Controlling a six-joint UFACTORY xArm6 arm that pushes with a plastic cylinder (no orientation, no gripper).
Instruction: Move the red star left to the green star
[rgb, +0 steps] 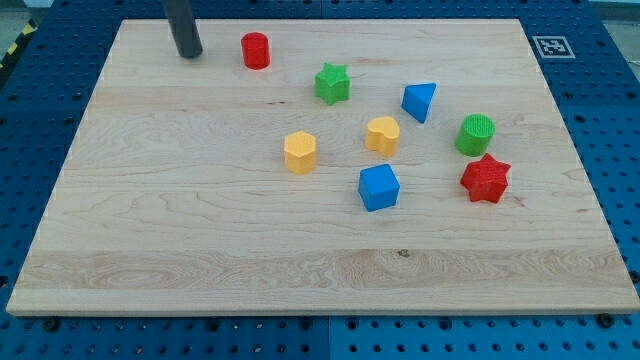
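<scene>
The tip (188, 55) stands bare near the board's (150, 250) top-left corner, touching no block, just left of the red cylinder (256, 50). The red star (486, 179) lies well apart, toward the right edge, below the green cylinder (476, 134). The green star (332, 83) sits between them, near the top edge.

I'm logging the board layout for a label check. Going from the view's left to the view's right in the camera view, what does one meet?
My tip → red cylinder → yellow hexagon block → green star → blue triangle block → green cylinder → red star. The blue cube and yellow heart overlap sideways, so both are left out.
</scene>
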